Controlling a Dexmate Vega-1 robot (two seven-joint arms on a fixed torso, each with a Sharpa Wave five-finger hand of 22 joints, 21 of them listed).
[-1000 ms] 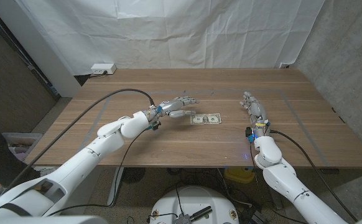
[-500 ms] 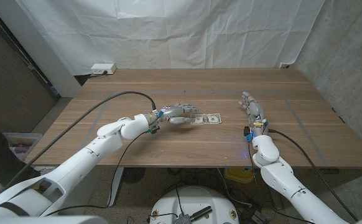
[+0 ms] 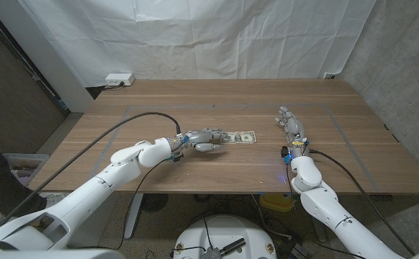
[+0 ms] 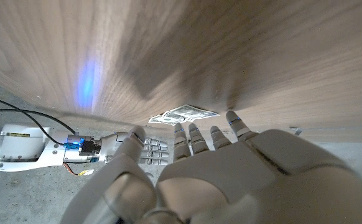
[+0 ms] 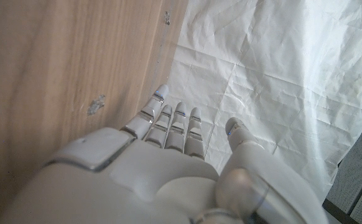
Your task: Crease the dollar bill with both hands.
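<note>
The small green paper dollar bill (image 3: pixel 242 137) lay flat mid-bench; left robot hand (image 3: pixel 206 138), fingers apart, reached its edge, right robot hand (image 3: pixel 291 124) waited empty with fingers apart; pinning should precede folding.

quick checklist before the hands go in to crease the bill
1. Bill flat on the table: ok.
2. Left robot hand at the bill: ok, its fingertips are at the bill's left end; contact cannot tell.
3. Left robot hand empty, fingers apart: ok.
4. Right robot hand at the bill: not ok, it stands apart to the bill's right.
5. Right robot hand empty: ok.
6. Nothing between right robot hand and bill: ok.
</note>
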